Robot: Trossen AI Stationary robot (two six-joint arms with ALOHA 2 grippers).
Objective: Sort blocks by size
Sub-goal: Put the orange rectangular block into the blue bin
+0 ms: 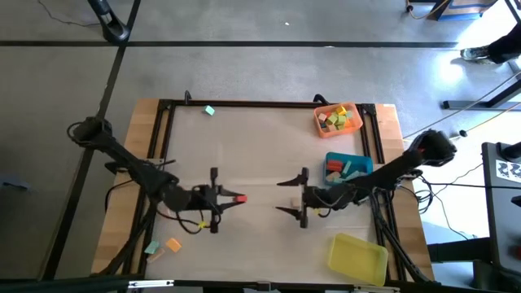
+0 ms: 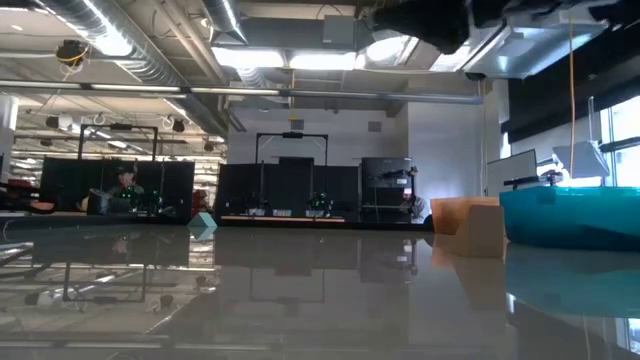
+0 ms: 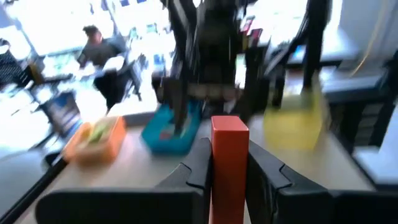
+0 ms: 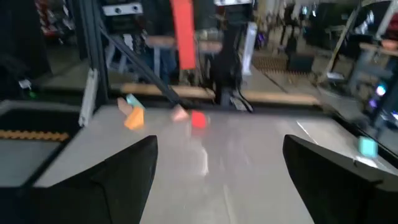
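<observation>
My left tool (image 1: pixel 230 198) is clamped on a long red wooden bar (image 3: pixel 229 163), a smooth, square-edged block standing upright between my dark fingers (image 3: pixel 268 173), lifted above the pale tabletop (image 1: pixel 252 146). Its long axis runs up and down, across the line to my right tool (image 1: pixel 291 196), which faces it with its jaws spread wide and holding nothing. The glossy teal plastic tray (image 1: pixel 348 168) lies past that tool, the orange tray (image 1: pixel 337 120) beyond it, the yellow tray (image 1: pixel 357 259) nearer the front edge. I judge my right arm nearer all 3 trays.
</observation>
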